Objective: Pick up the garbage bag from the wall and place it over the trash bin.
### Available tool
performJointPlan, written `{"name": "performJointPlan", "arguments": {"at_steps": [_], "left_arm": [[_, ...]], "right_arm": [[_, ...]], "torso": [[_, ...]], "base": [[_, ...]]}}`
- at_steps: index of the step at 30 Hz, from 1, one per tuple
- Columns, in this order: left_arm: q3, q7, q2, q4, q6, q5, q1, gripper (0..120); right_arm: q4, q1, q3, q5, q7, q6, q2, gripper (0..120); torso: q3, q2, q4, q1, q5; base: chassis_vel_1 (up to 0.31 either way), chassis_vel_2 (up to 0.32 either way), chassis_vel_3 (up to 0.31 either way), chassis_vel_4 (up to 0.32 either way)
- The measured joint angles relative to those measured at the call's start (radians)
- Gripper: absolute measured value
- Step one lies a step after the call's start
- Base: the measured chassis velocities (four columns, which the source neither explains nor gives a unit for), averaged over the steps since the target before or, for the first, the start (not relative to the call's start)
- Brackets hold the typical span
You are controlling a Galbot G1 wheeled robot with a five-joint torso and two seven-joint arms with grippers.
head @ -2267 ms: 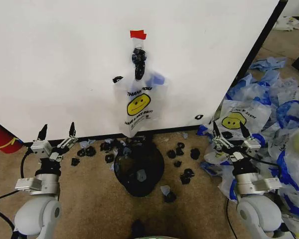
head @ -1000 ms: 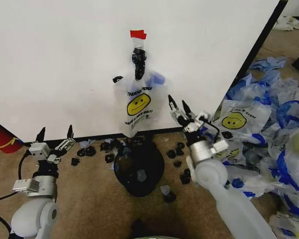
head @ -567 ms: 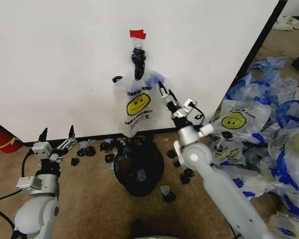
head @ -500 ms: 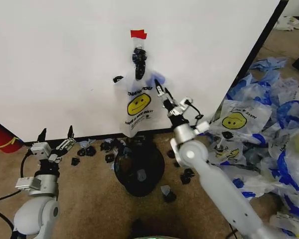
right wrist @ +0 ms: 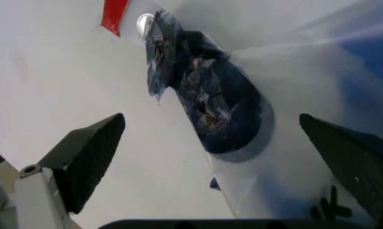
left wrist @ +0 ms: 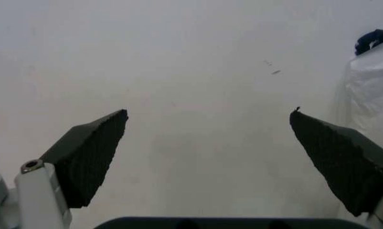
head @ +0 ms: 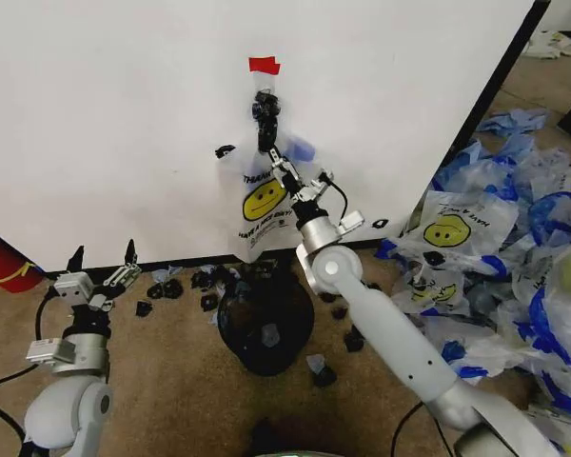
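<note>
Plastic film, thin and see-through, makes up the garbage bag (head: pixel 266 195): light, limp, slippery, I'd guess, and easily torn. It hangs on the wall (head: pixel 114 124) by its bunched blue handles (right wrist: pixel 207 107) from a small hook (right wrist: pixel 144 24) under red tape (head: pixel 264 66). That gathered knot looks the firmest hold (the body would just crumple). The right gripper (head: pixel 291 175) is spread open at the bag's top. The left gripper (head: pixel 102 269) waits open, low. The round black trash bin (head: pixel 264 322) sits below.
</note>
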Motion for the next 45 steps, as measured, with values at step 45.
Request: {"name": "performJointPlan", "arguments": {"at_steps": [45], "left_arm": [[0.007, -0.002, -0.032, 0.015, -0.037, 0.013, 0.009, 100]], "right_arm": [[-0.045, 0.047, -0.017, -0.018, -0.007, 0.000, 0.046, 76]], "torso": [[0.000, 0.000, 0.0000, 0.000, 0.0001]], "base": [[0.000, 0.000, 0.000, 0.000]]}}
